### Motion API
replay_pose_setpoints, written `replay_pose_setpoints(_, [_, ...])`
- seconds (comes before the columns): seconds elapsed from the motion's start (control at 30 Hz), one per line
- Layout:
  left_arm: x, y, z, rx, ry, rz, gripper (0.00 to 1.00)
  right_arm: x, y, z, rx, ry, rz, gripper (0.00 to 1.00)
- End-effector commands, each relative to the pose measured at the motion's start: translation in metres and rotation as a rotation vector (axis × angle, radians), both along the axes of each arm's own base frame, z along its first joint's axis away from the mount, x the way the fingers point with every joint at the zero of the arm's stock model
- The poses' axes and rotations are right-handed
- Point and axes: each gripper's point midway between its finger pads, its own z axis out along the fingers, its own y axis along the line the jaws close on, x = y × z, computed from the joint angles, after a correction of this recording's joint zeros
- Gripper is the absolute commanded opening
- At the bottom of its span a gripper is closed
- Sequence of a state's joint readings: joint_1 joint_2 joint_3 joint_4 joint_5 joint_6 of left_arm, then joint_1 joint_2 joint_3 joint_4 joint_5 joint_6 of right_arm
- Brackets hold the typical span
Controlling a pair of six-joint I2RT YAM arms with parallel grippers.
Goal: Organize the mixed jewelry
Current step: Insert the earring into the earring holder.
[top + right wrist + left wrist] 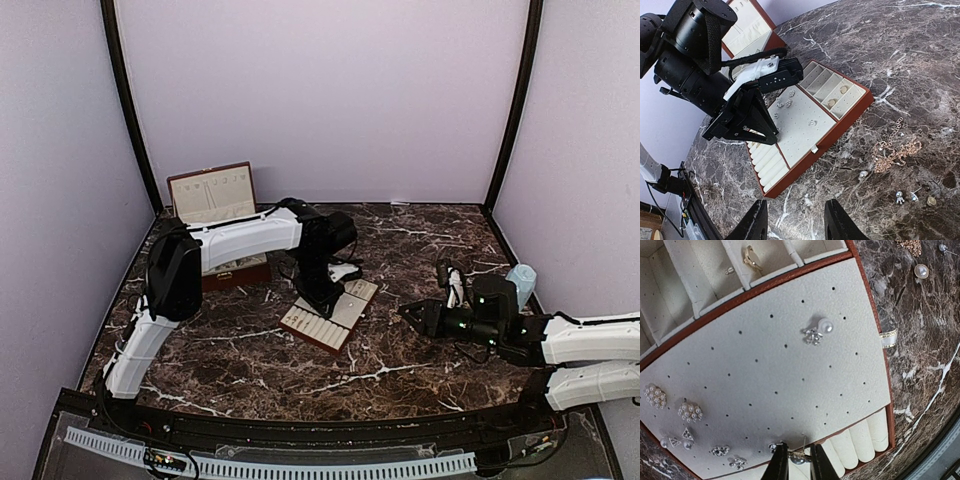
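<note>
The mixed jewelry is split between the slotted tray (860,365) and the marble. Several sparkly and pearl studs (819,331) sit pinned in the tray's perforated cream panel, and a ring (752,259) lies in a slot. My left gripper (799,446) is shut on a tiny silvery stud (798,459) at the panel's near edge, just over the cream rolls (860,437). Loose on the table lie a rose-gold chain (895,152), a pearl (863,174) and small studs (900,197). Above bare marble, short of the tray (840,127), my right gripper (796,206) hangs open and empty.
An open reddish-brown box (212,195) with cream lining stands at the back left, behind the left arm (240,240). A pale blue object (520,277) sits at the right wall. The left arm's black wrist (695,60) looms over the tray's left half.
</note>
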State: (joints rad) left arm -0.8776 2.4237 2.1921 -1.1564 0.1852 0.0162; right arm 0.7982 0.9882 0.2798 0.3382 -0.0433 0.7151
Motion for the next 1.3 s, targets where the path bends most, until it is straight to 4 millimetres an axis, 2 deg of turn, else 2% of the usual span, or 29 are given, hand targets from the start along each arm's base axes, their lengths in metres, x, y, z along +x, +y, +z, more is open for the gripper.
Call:
replay_pose_setpoints(0.0, [0.004,0.005,-0.028,0.073,-0.029,-0.023,0.09,0.002,-0.002,0.002,0.009,-0.019,-0.013,0.39])
replay_pose_setpoints(0.77, [0.015,-0.003,-0.019,0.056,-0.091,-0.011,0.09,0.002,-0.003,-0.001,0.009,-0.014,-0.017,0.39])
replay_pose_setpoints(1.03, [0.013,-0.007,-0.019,0.049,-0.096,-0.024,0.08,0.003,0.000,0.001,0.011,-0.018,-0.011,0.39])
replay_pose_setpoints(1.27, [0.009,-0.016,-0.010,-0.009,-0.083,-0.037,0.06,0.020,0.009,0.000,-0.067,-0.003,-0.026,0.40])
